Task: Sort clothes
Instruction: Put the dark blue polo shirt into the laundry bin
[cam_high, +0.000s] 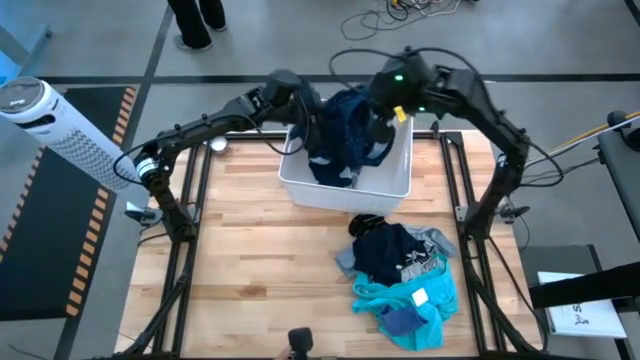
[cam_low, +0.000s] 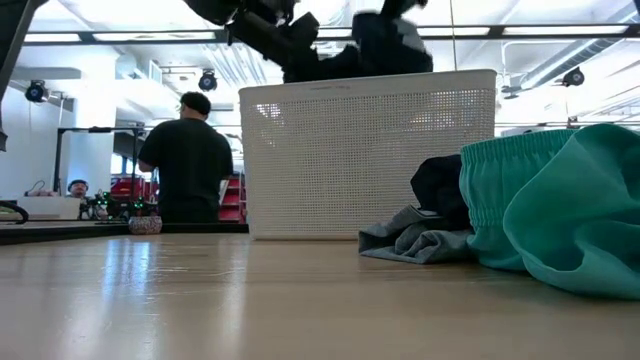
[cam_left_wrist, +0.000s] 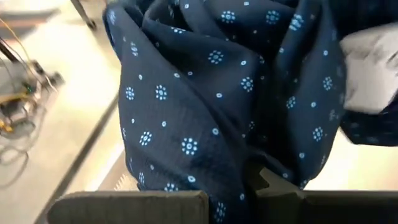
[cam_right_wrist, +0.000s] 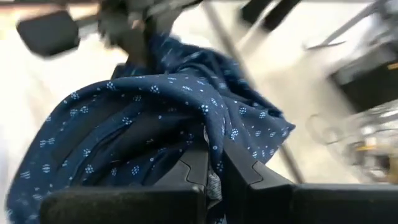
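My right end effector (cam_right_wrist: 214, 171) was clenched on the dark navy patterned garment (cam_high: 350, 135), its fingers pinching a fold of the dotted cloth. My left end effector (cam_left_wrist: 252, 186) gripped the same garment from the other side, cloth bunched between its fingers. Together they held it up over the white basket (cam_high: 395, 185) at the far side of the desk (cam_high: 250, 250), its lower part hanging down into the basket. Nearer the front edge lay a pile of clothes: a dark piece (cam_high: 385, 250) on top, grey fabric (cam_high: 345, 262) beside it, the teal garment (cam_high: 400, 300) in front, with a small purple-blue piece (cam_high: 400, 320) resting on it.
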